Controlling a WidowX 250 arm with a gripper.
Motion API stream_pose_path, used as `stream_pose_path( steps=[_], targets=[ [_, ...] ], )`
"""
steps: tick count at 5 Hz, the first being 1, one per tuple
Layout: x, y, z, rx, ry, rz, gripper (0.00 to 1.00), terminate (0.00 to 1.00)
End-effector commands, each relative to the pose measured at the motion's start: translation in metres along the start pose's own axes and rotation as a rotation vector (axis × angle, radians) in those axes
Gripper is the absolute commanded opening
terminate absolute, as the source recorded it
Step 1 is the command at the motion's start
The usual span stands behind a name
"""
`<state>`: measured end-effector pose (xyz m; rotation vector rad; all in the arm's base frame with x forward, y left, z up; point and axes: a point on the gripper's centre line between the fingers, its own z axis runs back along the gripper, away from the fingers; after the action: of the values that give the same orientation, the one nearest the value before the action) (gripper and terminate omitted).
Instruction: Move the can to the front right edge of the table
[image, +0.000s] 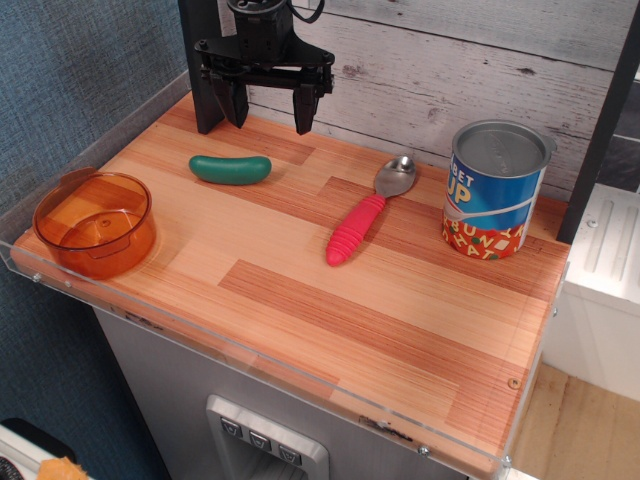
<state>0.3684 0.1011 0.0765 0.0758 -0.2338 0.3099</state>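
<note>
The can (494, 190) stands upright at the back right of the table (330, 320). It has a grey metal lid, a blue label with white letters and a red patterned band at the bottom. My gripper (270, 112) hangs at the back left, above the table and near the wall. Its two black fingers are spread apart with nothing between them. It is far to the left of the can.
A green pickle-shaped toy (231, 168) lies below the gripper. A spoon with a red ribbed handle (366, 215) lies mid-table. An orange translucent bowl (95, 222) sits at the front left. A clear acrylic rim (250, 355) edges the table.
</note>
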Motion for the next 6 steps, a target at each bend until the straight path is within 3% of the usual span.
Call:
stream_pose_path(
  steps=[1, 3, 5, 6],
  targets=[
    [0.000, 0.000, 0.000, 0.000, 0.000, 0.000, 1.00, 0.00],
    [0.010, -0.039, 0.014, -0.031, -0.089, -0.112, 1.00, 0.00],
    [0.014, -0.092, 0.052, -0.118, -0.219, -0.214, 1.00, 0.00],
    [0.013, -0.113, 0.071, -0.138, -0.297, -0.206, 1.00, 0.00]
  ],
)
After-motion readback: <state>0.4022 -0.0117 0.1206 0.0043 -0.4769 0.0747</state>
